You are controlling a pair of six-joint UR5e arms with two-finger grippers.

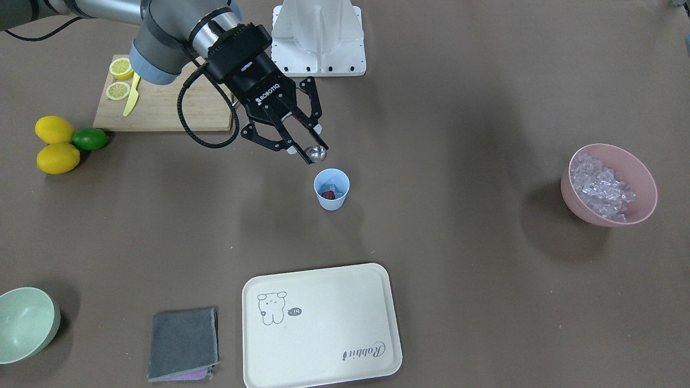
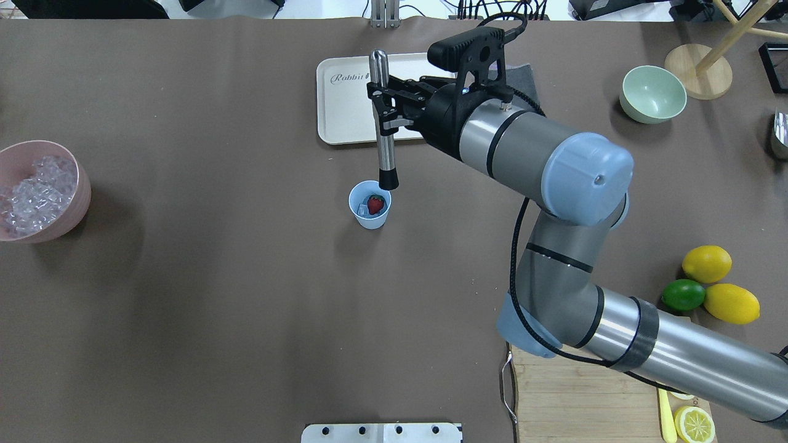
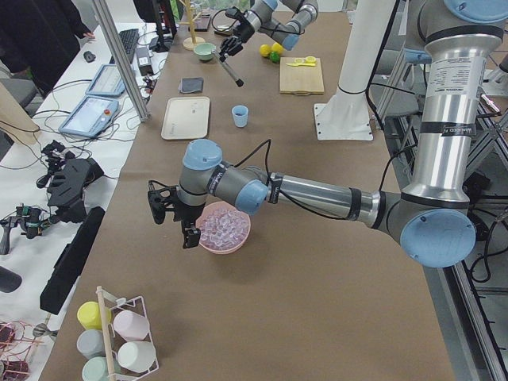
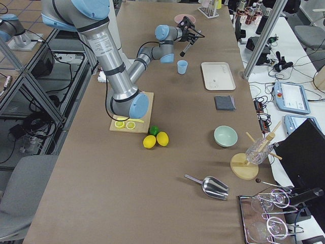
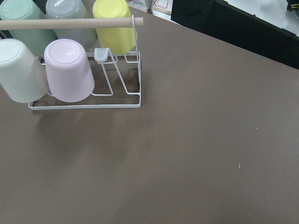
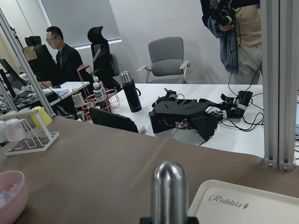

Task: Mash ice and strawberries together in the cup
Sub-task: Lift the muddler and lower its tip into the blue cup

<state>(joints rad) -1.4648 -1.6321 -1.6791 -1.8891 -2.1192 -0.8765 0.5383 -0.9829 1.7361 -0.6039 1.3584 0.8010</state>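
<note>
Cup, light thin plastic likely to tip, stands mid-table with 1 soft strawberry and hard, probably slippery ice inside. Right gripper clamps the steel muddler mid-shaft, black tip above the rim. Left gripper by the pink bowl: open and empty

Brown tabletop, one continuous surface. Standing on it: light-blue cup near centre; pink bowl well apart at one end; cream tray beside folded grey cloth; pale green bowl; wooden cutting board; two lemons touching a lime; white arm mount.
</note>
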